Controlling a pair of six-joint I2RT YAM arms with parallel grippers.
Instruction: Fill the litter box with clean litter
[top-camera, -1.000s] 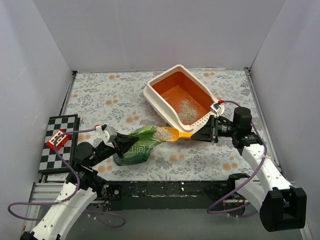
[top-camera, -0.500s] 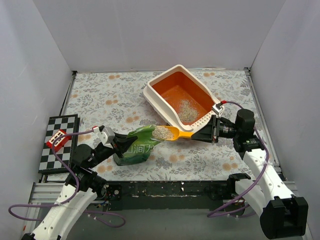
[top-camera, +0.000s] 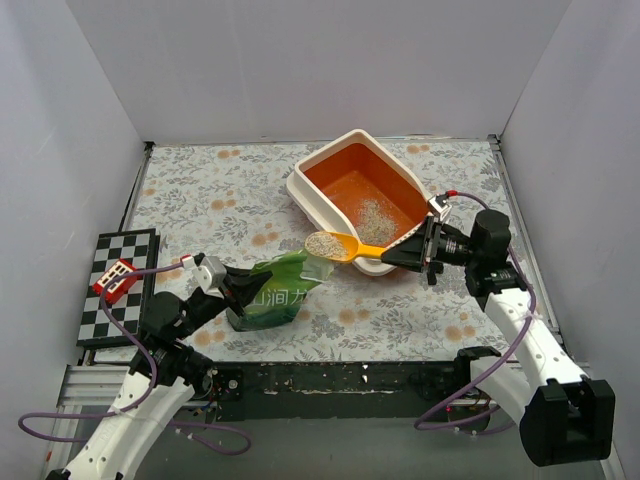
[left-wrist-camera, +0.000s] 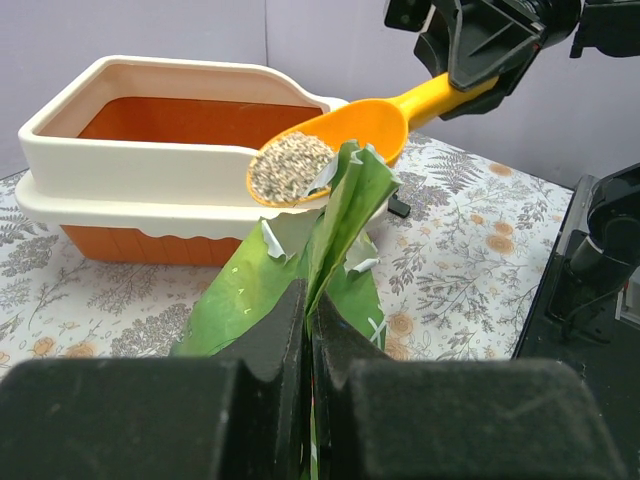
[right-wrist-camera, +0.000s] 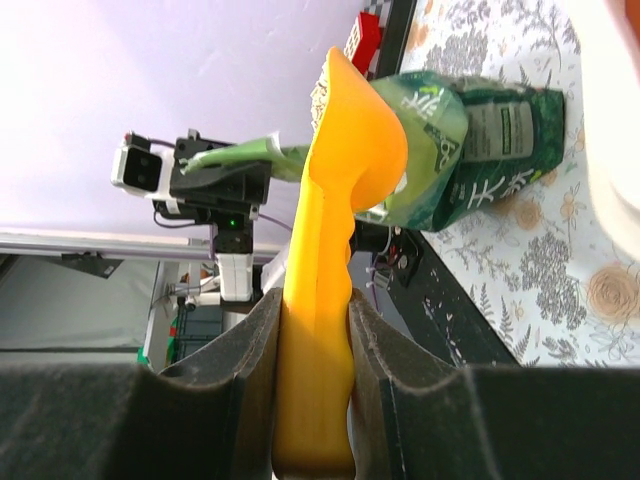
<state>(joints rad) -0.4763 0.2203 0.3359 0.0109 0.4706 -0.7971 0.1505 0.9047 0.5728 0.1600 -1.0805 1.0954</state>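
Scoop (top-camera: 345, 245) loaded and riding level: you had its handle clamped hard in the right gripper (top-camera: 408, 254), and the right wrist view showed the orange shaft wedged tight between the fingers. On the top view its long axis ran from your gripper at 3 o'clock out to the bowl at 9 o'clock, and the bowl carried a charge of clean litter (top-camera: 321, 243).

Now the relation that mattered. The litter box (top-camera: 318, 212) lay at 1 to 2 o'clock from that bowl, its near long wall just beside the bowl's rim. From the left wrist view the bowl looked to sit in front of the white wall, not yet over the orange floor. A small heap lay inside, toward the perforated end. The right arm was plainly the nearer one to the box.

Your left gripper (top-camera: 238, 287) was pinched on the top fold of the green bag (top-camera: 275, 292), standing it up on the table (top-camera: 200, 190) at 7 o'clock from the bowl.

My read: the load needed carrying toward 2 o'clock, over the wall, before any roll of the wrist. Tipped where it hung, the grains would likely have fallen outside.
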